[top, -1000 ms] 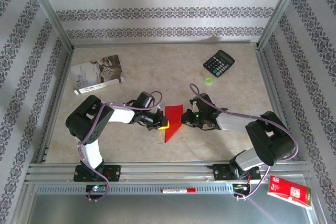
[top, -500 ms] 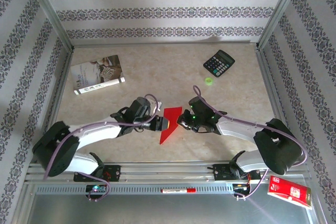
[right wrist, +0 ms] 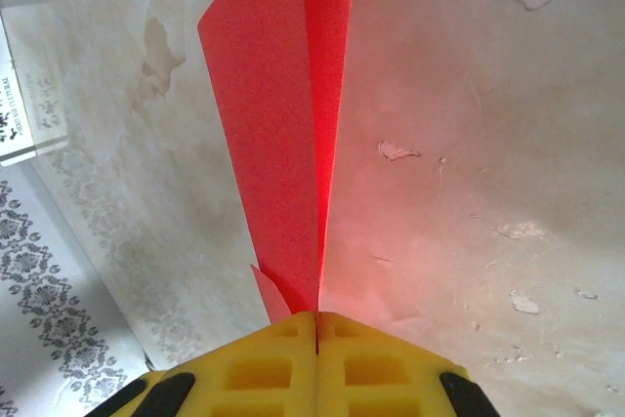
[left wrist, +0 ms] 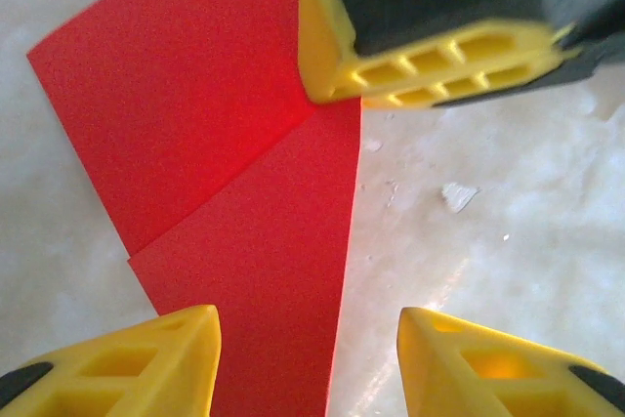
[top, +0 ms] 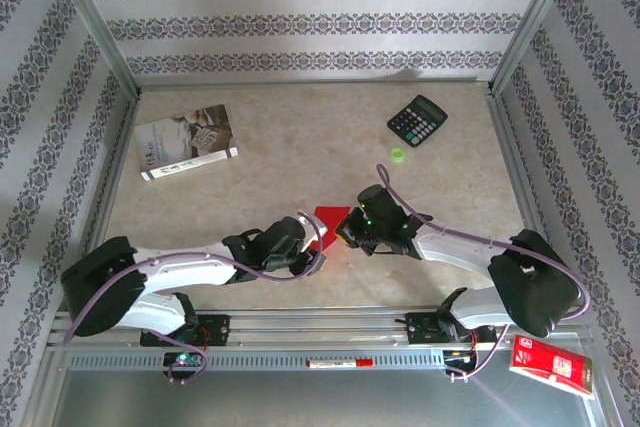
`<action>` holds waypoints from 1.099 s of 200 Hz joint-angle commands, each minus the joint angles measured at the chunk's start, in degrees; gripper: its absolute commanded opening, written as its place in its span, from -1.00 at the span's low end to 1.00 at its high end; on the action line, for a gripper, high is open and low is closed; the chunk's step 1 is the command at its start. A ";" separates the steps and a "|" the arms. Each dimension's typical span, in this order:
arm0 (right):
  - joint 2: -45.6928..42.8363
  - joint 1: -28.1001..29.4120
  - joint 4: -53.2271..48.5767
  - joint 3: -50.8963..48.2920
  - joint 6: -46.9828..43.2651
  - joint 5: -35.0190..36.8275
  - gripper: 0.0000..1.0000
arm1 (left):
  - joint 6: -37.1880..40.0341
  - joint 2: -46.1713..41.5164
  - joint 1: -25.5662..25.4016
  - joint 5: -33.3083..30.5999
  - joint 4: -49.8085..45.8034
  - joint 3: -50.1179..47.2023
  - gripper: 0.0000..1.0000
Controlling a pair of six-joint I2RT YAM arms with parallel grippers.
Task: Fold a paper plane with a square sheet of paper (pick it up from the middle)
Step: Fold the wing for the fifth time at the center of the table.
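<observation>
The bright red sheet of paper (left wrist: 195, 124) is folded into a slim, layered paper plane shape with a centre crease (right wrist: 283, 134). My right gripper (right wrist: 315, 317) is shut on its side edge, and its yellow fingers (left wrist: 430, 56) show at the top of the left wrist view. My left gripper (left wrist: 308, 358) is open just above the table and straddles the paper's long edge, with no fingertip touching it. From above, a small part of the paper (top: 328, 215) shows between the left gripper (top: 320, 245) and the right gripper (top: 343, 234); the rest is hidden by them.
A black calculator (top: 417, 120) and a small green ring (top: 398, 154) lie at the back right. A printed booklet (top: 186, 142) lies at the back left. A glossy red packet (top: 550, 365) rests off the table at the front right. Patterned walls enclose the table.
My left gripper has opened and let go of the paper, and it has risen a little. The right gripper stayed shut on the paper and shifted slightly left.
</observation>
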 commanded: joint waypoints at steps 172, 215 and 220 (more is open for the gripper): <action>2.85 1.23 3.35 -0.02 3.25 -0.22 -1.00 | 8.03 8.78 -2.16 -8.48 -1.32 6.49 -0.48; 3.10 1.36 3.53 0.21 3.17 -0.43 -1.00 | 7.96 8.90 -2.16 -8.26 -1.26 6.80 -0.64; 3.18 1.28 3.58 0.20 3.17 -0.48 -1.00 | 7.97 8.95 -2.16 -8.12 -1.24 6.75 -0.66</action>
